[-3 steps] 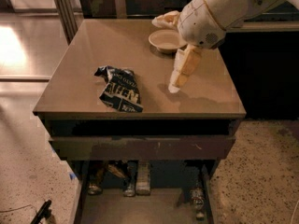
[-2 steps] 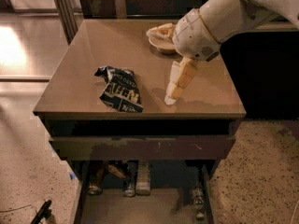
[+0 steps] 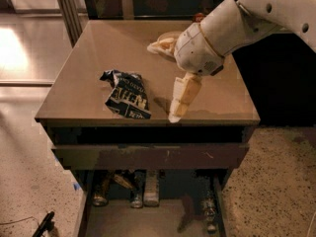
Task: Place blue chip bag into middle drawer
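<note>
The crumpled dark navy foil chip bag (image 3: pixel 126 95) lies on the tan cabinet top (image 3: pixel 89 63). Just beside it, not touching, the cream gripper (image 3: pixel 177 112) points down, fully open.

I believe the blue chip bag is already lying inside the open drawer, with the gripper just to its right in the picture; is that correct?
Not quite. The blue chip bag is not inside the open drawer; it lies on the tabletop, as the camera view shows. The gripper is indeed just to its right in the picture, near the tabletop's front edge.
</note>
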Tool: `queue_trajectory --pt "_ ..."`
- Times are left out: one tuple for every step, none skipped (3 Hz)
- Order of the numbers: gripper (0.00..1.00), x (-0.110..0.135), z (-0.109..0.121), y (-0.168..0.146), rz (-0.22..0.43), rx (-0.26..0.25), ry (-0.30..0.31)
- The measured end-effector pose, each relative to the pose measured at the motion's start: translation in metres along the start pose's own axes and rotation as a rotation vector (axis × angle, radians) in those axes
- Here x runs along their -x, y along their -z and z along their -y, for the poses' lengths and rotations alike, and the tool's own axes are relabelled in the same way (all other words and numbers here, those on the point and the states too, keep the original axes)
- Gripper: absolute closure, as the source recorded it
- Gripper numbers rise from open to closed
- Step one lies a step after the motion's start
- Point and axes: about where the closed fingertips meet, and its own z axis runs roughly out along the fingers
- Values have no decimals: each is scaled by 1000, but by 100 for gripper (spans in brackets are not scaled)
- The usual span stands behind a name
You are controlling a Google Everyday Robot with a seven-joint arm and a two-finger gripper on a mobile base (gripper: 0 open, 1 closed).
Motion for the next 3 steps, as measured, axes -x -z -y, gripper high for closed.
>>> queue_trajectory --pt "0 -3 3 2 -195 -69 -29" --pt "0 -6 6 2 -276 -94 -44" --pt "0 -11 7 1 -322 -116 -49"
